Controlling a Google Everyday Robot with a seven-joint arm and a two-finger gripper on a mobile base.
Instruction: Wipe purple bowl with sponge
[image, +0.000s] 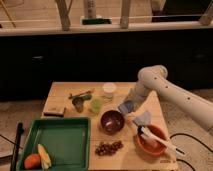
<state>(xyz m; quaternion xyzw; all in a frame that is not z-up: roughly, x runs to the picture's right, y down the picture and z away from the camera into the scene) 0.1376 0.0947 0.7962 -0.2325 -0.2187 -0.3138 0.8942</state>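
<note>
The gripper (127, 106) at the end of the white, rounded robot arm (165, 90) is held above the light wooden table (60, 92). A pale blue, blocky sponge (125, 107) appears to be clamped at its tip, though whether the fingers are actually closed on it cannot be told.

The dark purple, round bowl (112, 121) is found just below and slightly to the left of the gripper as seen by the camera, near it but not touching it. No long axis is offered by the bowl, as it is round with its opening facing upward, so it can be approached from any side. The coming move is judged to turn on this short offset: a small descent toward the camera and to the left would be needed to bring the sponge into the bowl's hollow.

On the gripper's other side, an orange round bowl (150, 144) holding a white utensil (159, 140) is seen, with a pale crumpled cloth (143, 119) between it and the gripper. A cluster of dark grapes (108, 148) lies beyond the purple bowl, nearer the camera.
</note>
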